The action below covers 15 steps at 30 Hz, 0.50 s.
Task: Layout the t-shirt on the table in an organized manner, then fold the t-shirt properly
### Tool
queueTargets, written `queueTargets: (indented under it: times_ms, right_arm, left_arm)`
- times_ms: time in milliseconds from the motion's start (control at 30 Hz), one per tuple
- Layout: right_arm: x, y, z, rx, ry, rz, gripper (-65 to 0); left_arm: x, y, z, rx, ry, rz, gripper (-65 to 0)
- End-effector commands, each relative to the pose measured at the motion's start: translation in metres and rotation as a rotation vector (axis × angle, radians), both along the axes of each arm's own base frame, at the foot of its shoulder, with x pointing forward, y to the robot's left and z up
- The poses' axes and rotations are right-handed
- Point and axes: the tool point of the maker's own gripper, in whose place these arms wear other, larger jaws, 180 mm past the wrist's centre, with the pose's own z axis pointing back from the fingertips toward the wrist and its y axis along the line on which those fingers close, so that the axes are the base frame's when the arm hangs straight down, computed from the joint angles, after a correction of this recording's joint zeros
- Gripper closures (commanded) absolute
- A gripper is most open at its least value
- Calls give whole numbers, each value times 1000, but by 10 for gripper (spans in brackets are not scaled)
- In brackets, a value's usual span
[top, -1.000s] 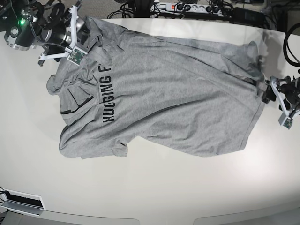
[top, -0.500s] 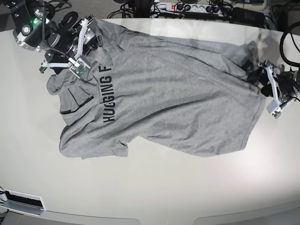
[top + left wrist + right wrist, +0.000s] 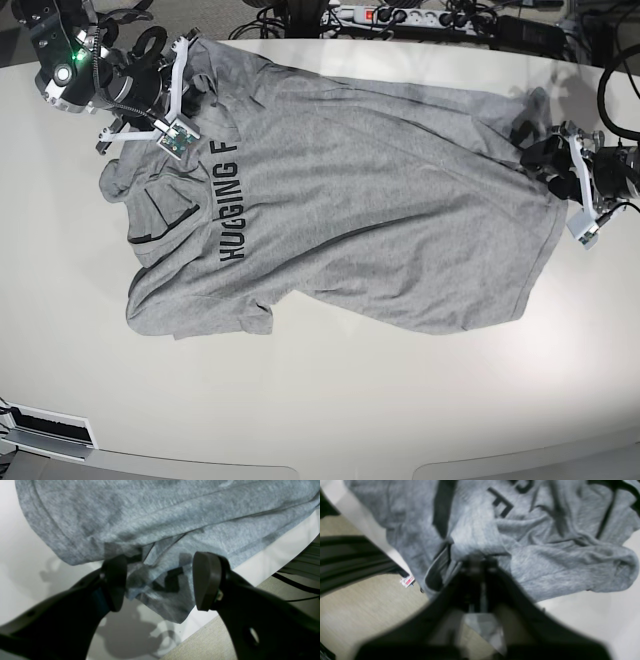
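On the off-white surface (image 3: 330,400) the t-shirt (image 3: 380,220) lies roughly spread but crooked, collar end toward the base view's left, hem toward its right, lettering facing up. Layout isn't done as I read it: the shoulder and sleeve area near the collar is bunched and rumpled, the far hem corner is folded over on itself, and the body has long diagonal creases. No fold has been made yet, so the whole folding part is left. My right gripper (image 3: 480,565) sits at the collar-side shoulder with its jaws closed; the wrist view is blurred, but the tips are above the grey cloth and hold nothing. My left gripper (image 3: 160,580) is at the hem corner near the surface edge, jaws spread wide with the crumpled hem lying between the pads (image 3: 205,580) and nothing gripped. What's left, by my judgement: close the left on the hem and the right on the shoulder, pull both ends apart to flatten and square the shirt, smooth the sleeves, then start the folds.
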Motion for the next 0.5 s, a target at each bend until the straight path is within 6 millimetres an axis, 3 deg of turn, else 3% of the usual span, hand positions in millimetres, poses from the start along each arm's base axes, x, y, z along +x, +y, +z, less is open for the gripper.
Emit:
queueTargets:
  times_ms: [0,267,300,400,467]
  right_arm:
    - [3,1,6,5,-19,29,0]
    - [-10,1,3,-19,26,125,0]
    - [-11,3,3,-6,29,123,-41]
    - [-10,7,5,27,36,97,-293]
    - [-11,11,6,50,39,97,-417]
  left_arm:
    - [10,5,13,5,-39,-6,-418]
    - [10,5,13,6,-38,-7,-418]
    - [10,5,13,6,-38,-7,-418]
    - [10,5,13,4,-39,-6,-418]
    - [10,4,13,-1,-39,-5,-418]
